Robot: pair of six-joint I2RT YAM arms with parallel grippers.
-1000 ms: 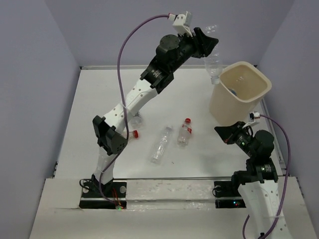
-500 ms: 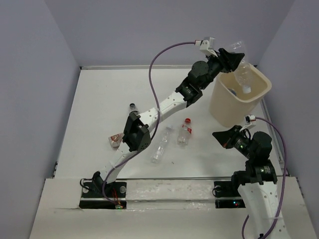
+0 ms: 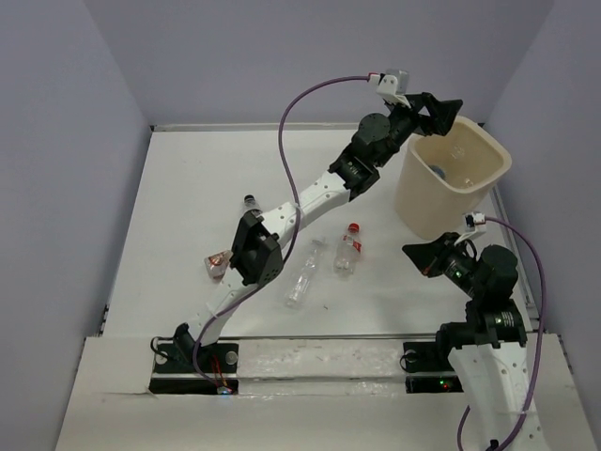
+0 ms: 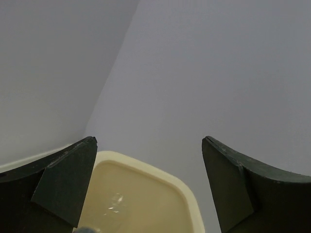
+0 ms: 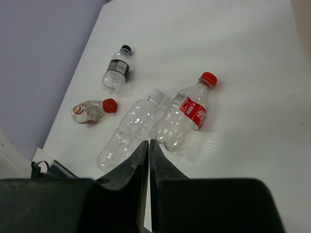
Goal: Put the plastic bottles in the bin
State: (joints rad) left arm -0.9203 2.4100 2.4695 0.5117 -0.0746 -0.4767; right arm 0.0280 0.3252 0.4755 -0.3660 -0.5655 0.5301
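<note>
Now the left tool hangs spread wide and empty over the bin; the bottle it held a moment ago has surely dropped inside. Four plastic bottles are left on the worktop. The right tool is clenched on nothing.

A white table filled the floor of the enclosure, matte and plain, with soft shadows lying across it. Pale lavender-grey walls stood on its left, far and right sides (two of them met in a faint slanting seam in the left wrist view). Along the near edge ran a shiny rail, and in front of it lay a lower white ledge. The right wrist view showed the table again, with one wall rising beyond its edge.
</note>
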